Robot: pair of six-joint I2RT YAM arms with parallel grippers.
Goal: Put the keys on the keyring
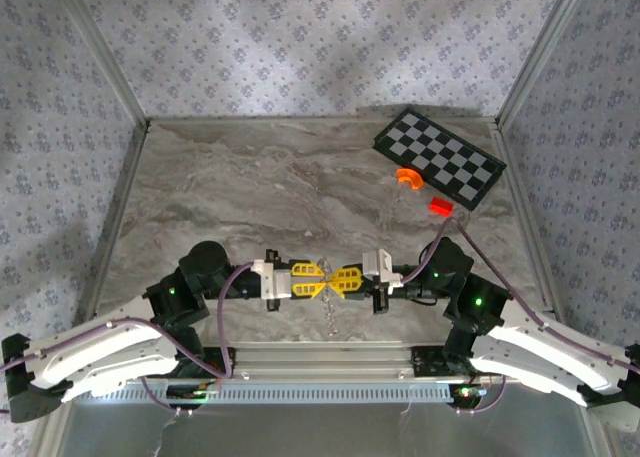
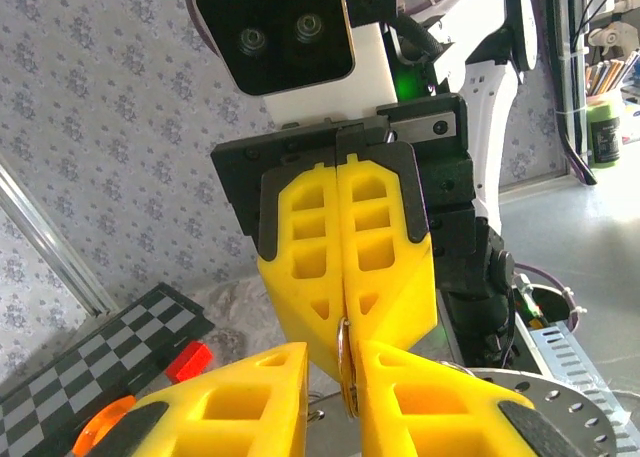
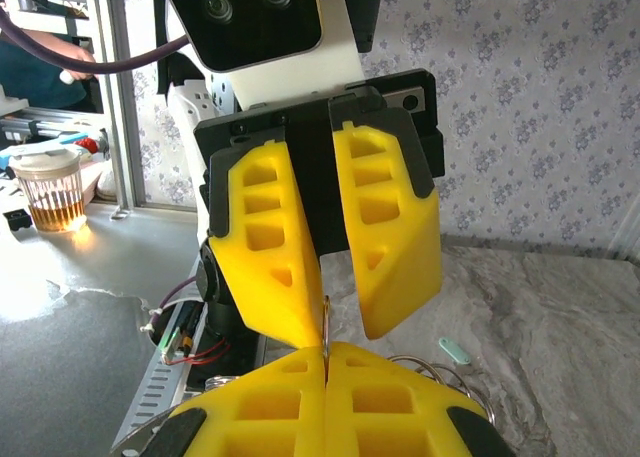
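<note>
The marbled table point(image 1: 250, 197) is found bare across its middle, with a checkered board point(image 1: 440, 157) lying at the far right corner. An orange curved piece point(image 1: 408, 178) and a red block point(image 1: 440, 206) lie just beside the board, well apart from the work. Both arms are brought together above the near centre, so that the left gripper point(image 1: 318, 281) and the right gripper point(image 1: 342, 280) are set tip to tip; this is judged to be for handing the keyring from the right gripper to the left in the air. The right fingers point(image 2: 385, 257) are pressed flat together and a thin metal rim is pinched at their tips, taken to be the keyring point(image 2: 345, 362), since a fine chain point(image 1: 328, 317) is seen hanging below the meeting point. The left fingers point(image 3: 265, 247) are held a little apart, the rim standing in the gap between them and touching one inner face, unclamped. Which small part, if any, is a key cannot be told. Threading is judged not yet done.
</note>
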